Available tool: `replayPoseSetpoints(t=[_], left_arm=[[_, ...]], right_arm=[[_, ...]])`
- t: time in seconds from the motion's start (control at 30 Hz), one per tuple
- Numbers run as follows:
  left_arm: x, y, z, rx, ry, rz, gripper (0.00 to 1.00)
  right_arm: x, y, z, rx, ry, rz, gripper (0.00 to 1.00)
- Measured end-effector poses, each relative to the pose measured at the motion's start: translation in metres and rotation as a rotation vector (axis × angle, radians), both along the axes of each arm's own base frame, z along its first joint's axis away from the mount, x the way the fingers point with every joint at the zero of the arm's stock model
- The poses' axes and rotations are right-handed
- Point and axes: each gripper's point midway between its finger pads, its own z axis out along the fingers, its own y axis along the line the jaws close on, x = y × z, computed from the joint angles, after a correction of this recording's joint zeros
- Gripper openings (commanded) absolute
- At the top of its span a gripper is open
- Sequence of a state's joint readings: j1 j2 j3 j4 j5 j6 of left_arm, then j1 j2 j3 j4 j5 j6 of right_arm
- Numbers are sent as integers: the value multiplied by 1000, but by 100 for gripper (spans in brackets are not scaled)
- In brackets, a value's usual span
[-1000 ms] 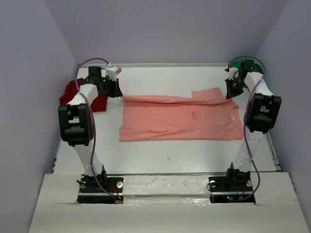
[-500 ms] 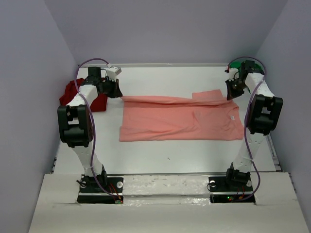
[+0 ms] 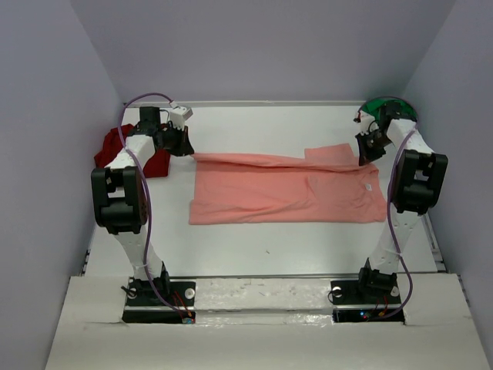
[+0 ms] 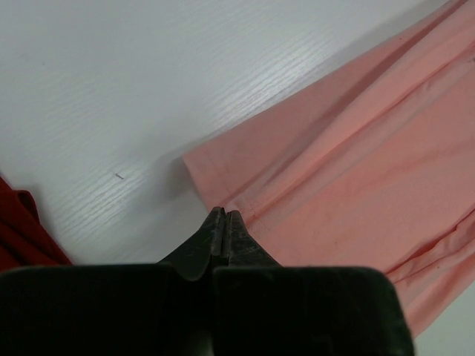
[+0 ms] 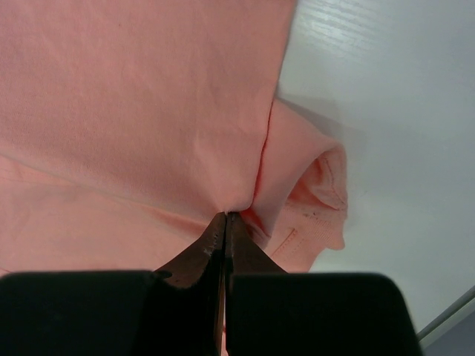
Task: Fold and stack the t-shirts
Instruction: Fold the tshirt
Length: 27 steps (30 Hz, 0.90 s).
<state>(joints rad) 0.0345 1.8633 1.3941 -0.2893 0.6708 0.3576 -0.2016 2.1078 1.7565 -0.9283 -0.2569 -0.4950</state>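
Top external view: a salmon-pink t-shirt (image 3: 285,193) lies spread on the white counter (image 3: 269,243), reaching between both sets of fingers and nearer than them. The left fingers (image 4: 223,221) are clenched on its far left edge. The right fingers (image 5: 224,222) are clenched on a bunched fold by its far right sleeve. A dark red t-shirt (image 3: 114,146) lies crumpled just left of the left fingers, and a green t-shirt (image 3: 381,105) lies just beyond the right fingers.

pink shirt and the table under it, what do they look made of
The salmon-pink shirt looks like thin knit cloth, perhaps cotton jersey, matte: it drapes in soft folds and shows a stitched hem in the left wrist view. The table is white with a faint wood-like grain and slight sheen, maybe laminate or painted board.
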Motion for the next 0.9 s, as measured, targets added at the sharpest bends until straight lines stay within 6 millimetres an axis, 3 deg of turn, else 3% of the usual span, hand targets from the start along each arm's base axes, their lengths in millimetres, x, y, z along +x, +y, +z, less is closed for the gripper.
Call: replayPoseSetpoints(t=[0.47,0.9], left_arm=[[-9,-4,-10,-2,36,-9,0],[-22,-10,-20,24,82,-44,0]], right_arm=[[-17,0,-17,-7,59,10,0],[-20,0,-20,-11,67,19,0]])
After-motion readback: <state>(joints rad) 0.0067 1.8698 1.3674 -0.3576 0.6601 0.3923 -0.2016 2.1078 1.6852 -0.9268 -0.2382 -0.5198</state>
